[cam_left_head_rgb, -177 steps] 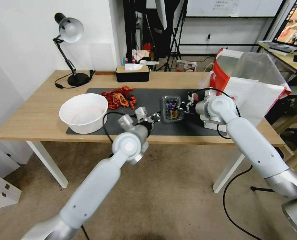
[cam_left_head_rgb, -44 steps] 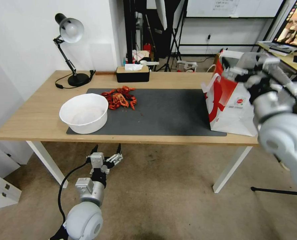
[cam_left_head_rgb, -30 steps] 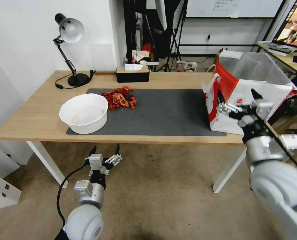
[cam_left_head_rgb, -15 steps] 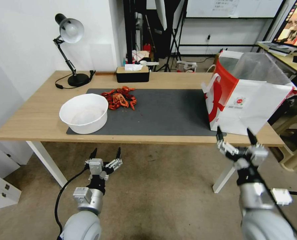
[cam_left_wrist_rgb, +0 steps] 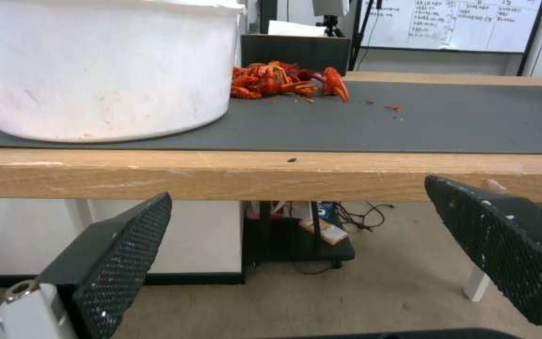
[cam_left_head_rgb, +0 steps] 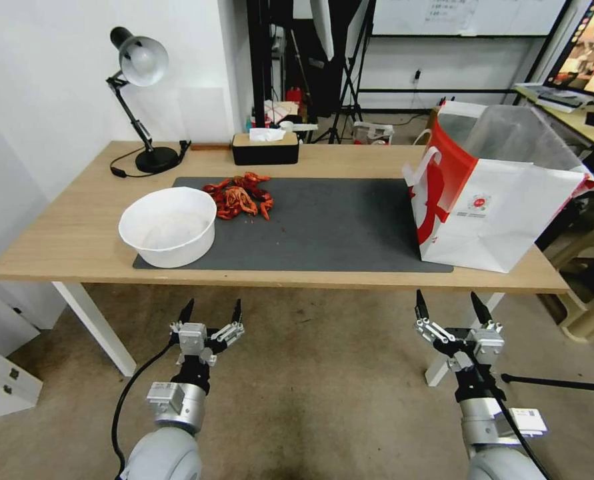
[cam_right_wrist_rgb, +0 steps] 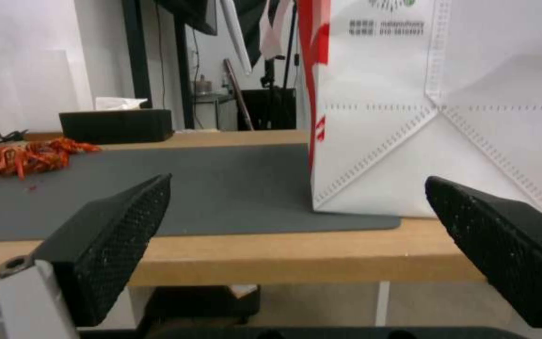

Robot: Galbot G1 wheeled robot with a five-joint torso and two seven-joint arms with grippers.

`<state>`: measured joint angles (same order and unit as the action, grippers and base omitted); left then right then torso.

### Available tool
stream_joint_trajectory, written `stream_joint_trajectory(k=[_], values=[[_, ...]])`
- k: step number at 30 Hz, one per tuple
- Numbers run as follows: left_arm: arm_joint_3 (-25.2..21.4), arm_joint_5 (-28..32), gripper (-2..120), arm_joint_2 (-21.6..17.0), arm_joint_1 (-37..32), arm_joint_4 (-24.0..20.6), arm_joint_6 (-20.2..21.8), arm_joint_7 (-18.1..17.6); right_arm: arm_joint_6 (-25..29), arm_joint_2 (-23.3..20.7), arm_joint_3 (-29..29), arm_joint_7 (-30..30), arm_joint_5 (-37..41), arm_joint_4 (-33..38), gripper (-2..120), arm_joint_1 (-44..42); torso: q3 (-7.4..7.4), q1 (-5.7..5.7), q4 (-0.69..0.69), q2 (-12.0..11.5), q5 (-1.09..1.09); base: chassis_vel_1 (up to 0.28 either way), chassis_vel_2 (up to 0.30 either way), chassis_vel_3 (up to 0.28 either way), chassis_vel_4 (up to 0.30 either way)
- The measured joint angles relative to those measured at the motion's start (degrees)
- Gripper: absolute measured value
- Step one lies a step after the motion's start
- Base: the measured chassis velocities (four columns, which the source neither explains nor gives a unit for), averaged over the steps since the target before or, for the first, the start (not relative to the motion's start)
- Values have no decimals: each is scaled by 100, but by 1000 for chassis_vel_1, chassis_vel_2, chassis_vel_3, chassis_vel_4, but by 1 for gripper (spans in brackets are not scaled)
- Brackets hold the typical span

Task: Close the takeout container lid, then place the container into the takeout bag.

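The right gripper (cam_left_head_rgb: 448, 309) has moved back from the takeout bag (cam_left_head_rgb: 490, 213) to in front of the table (cam_left_head_rgb: 77, 233) edge, fingers spread, level with the idle left gripper (cam_left_head_rgb: 211, 311), also spread. The right wrist view shows the bag's creased white front (cam_right_wrist_rgb: 440, 117); the container is hidden.

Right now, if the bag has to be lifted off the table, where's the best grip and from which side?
Likely the white handle hanging below the rim of the takeout bag. Come from above on the robot's left side of the bag: the bag stands upright, and that loop stands free. Both the left gripper and the right gripper are held open in front of the table.
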<state>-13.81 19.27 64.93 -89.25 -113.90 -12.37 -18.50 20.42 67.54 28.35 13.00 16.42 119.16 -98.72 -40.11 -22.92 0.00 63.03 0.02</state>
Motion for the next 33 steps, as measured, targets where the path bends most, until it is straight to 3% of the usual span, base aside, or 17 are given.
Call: stream_joint_trajectory(k=[9, 33], values=[[4, -44, 100, 24, 18, 73, -57, 22, 213, 17, -14, -207, 104, -371, 100, 168, 0, 0, 0, 0, -2, 0, 0, 0, 0], [4, -57, 100, 27, 23, 78, -55, 9, 179, 6, -23, -204, 129, -371, 100, 185, 0, 0, 0, 0, -2, 0, 0, 0, 0]])
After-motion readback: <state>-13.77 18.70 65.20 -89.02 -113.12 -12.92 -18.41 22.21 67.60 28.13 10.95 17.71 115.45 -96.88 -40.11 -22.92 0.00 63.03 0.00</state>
